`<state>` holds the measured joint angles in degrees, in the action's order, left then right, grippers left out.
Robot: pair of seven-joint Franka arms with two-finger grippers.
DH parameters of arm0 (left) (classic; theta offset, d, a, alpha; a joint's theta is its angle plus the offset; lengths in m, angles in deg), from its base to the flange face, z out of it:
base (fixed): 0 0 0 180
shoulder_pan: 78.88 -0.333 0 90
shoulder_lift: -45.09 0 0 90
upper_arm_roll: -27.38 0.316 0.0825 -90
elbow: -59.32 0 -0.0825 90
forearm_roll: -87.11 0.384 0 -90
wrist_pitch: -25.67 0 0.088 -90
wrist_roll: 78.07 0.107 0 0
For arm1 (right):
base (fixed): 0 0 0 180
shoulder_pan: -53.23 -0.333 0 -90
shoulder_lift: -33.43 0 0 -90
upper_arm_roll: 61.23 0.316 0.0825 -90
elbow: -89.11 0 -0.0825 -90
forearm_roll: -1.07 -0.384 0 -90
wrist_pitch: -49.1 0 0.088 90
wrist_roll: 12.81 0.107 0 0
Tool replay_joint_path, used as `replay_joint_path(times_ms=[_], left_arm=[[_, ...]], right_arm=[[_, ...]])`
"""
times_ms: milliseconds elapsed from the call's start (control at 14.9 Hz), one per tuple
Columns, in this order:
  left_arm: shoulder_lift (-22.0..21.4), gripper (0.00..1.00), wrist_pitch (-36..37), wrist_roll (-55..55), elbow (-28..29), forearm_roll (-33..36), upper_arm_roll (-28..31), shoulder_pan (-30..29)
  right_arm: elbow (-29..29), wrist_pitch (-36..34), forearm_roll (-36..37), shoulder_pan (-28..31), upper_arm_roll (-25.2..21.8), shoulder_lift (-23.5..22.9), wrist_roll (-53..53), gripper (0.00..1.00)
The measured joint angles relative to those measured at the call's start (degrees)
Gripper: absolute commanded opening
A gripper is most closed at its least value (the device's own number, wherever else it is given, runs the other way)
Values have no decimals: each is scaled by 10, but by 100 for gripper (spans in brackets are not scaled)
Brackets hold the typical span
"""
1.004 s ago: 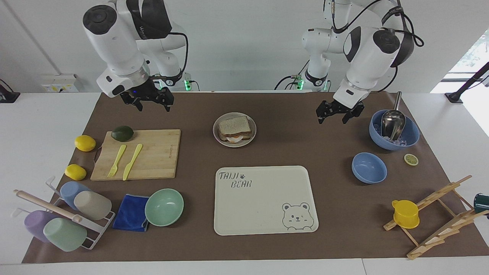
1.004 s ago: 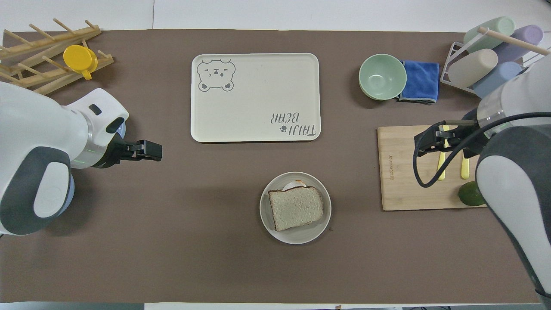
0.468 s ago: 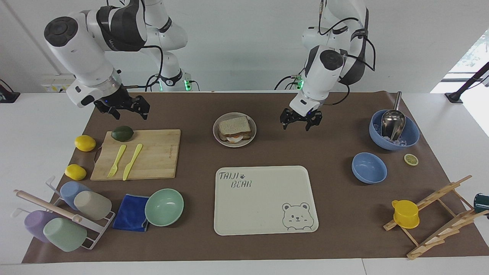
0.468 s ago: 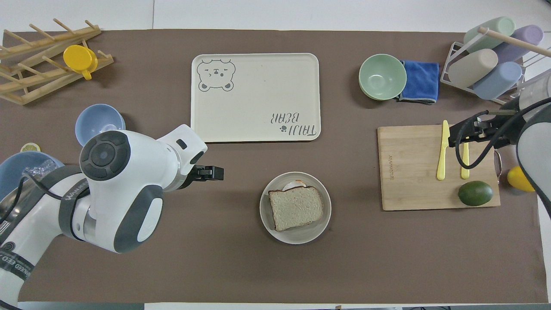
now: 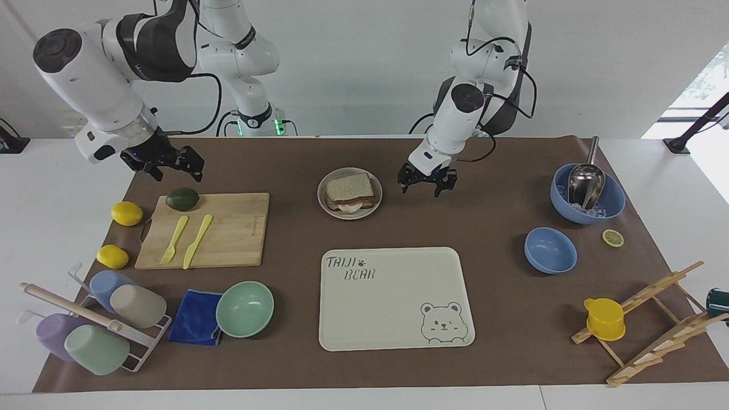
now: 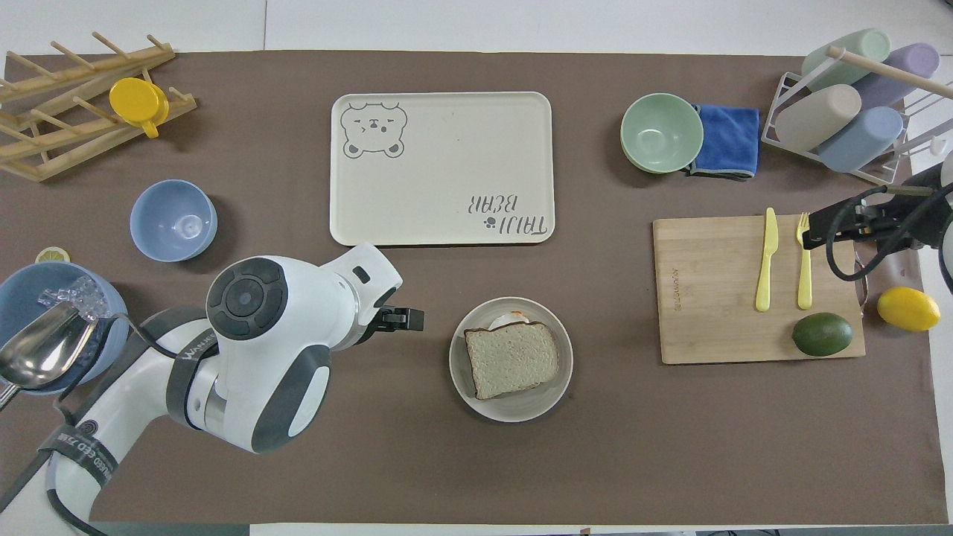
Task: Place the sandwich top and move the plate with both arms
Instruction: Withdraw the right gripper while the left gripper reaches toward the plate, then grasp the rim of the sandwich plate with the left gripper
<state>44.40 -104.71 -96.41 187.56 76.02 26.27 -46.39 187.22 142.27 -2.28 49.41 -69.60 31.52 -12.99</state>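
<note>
My right gripper (image 5: 169,165) is hanging open and empty high over the cutting board's edge, off to the side of the avocado (image 5: 182,199).

Moving along, the plate (image 5: 349,213) is sitting mid-table, nearer to me than the tray (image 5: 393,307), with bare mat all round it. The sandwich top (image 5: 348,186) is lying flat on the stack, covering the plate's middle. In the overhead view its domed edge (image 6: 549,350) is pointing toward my right arm's end, so its long axis is running roughly across the table, tilted slightly. A sliver of egg (image 6: 506,320) is peeking out on the side facing the tray.

Next, my left gripper (image 5: 427,181) is hovering just beside the plate on my left arm's side, fingers spread, holding nothing and touching nothing. Well apart, toward that end, the blue bowl (image 5: 549,250) is sitting.
</note>
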Motion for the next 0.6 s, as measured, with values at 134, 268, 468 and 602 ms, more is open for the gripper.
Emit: replay_joint_path(times_ms=[134, 268, 468, 602], left_arm=[[2, 96, -19, -5, 13, -7, 0, 20], [11, 93, -35, -11, 19, -15, 0, 39], [34, 88, -53, -11, 19, -25, 0, 54], [45, 86, -60, -12, 19, -31, 0, 60]], right_arm=[[-3, -1, 24, -1, 16, 0, 0, 100], [-14, -13, 41, -6, 34, -1, 0, 100], [-27, -15, 47, -12, 40, -1, 0, 100], [-28, -15, 49, -10, 39, -2, 0, 100]])
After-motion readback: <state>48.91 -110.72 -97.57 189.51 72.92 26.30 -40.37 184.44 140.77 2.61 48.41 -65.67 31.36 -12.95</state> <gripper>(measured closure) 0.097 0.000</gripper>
